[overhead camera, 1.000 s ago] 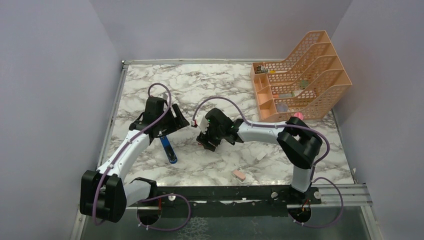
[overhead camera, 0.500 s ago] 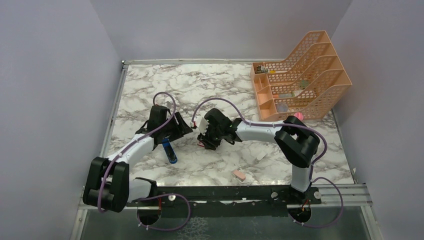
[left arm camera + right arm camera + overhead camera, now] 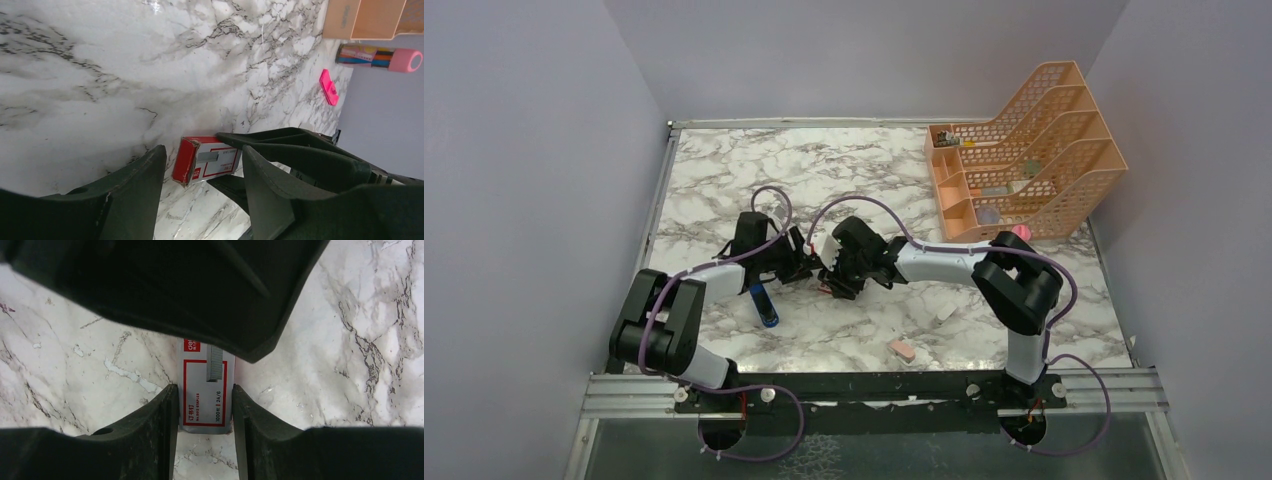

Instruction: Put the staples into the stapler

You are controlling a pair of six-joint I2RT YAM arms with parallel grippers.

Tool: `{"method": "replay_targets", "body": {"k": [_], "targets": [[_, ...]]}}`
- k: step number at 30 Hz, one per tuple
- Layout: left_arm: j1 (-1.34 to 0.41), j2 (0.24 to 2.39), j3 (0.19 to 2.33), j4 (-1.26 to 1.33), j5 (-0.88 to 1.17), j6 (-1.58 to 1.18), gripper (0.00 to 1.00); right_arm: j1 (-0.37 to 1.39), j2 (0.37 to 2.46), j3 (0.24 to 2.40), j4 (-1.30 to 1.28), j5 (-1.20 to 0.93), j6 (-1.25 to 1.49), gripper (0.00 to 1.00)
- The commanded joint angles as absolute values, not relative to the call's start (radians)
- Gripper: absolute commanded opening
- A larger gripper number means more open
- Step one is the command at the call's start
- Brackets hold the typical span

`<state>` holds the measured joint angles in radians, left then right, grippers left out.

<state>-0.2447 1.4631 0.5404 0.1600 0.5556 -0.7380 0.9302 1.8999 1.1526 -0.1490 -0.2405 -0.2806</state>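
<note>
Top view and both wrist views, one instant. The box of staples [image 3: 205, 392], red-and-white with a grey strip printed on its face, was gripped across its width by the right end effector [image 3: 204, 390]; both fingers [image 3: 162, 435] were pressed against its long sides. In the top view the box [image 3: 825, 288] was seen only as a small pink patch beneath the right end effector [image 3: 837, 282], near the middle of the marble table [image 3: 724, 170]. It could not be told whether the box was lifted or rested on the table.

The left end effector [image 3: 202, 155] was spread wide and held nothing. It was aimed at the box [image 3: 205, 160], which was framed between its fingers [image 3: 132, 192] without being touched. In the top view the left end effector [image 3: 802, 266] was placed just beside the right one.

The stapler [image 3: 764, 303], blue, was laid flat on the table just on the near side of the left end effector, apart from the box. A salmon eraser [image 3: 902, 350] was located nearer the arm bases, and an orange desk organiser [image 3: 1024, 160] was set at the far right corner.
</note>
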Motion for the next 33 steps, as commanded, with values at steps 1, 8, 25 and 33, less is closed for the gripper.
{"method": "replay_targets", "body": {"k": [1, 8, 25, 33], "targets": [[-0.261, 1.500, 0.537, 0.249, 0.636, -0.741, 0.56, 0.923, 1.932, 1.143, -0.122, -0.261, -0.302, 0.44], [-0.276, 1.529, 0.529, 0.256, 0.647, -0.739, 0.43, 0.918, 1.942, 1.142, -0.103, -0.277, -0.302, 0.43], [-0.318, 1.594, 0.519, 0.279, 0.702, -0.769, 0.40, 0.917, 1.942, 1.130, -0.059, -0.269, -0.291, 0.44], [-0.318, 1.637, 0.529, 0.287, 0.758, -0.807, 0.40, 0.908, 1.951, 1.144, -0.047, -0.284, -0.274, 0.46]]}}
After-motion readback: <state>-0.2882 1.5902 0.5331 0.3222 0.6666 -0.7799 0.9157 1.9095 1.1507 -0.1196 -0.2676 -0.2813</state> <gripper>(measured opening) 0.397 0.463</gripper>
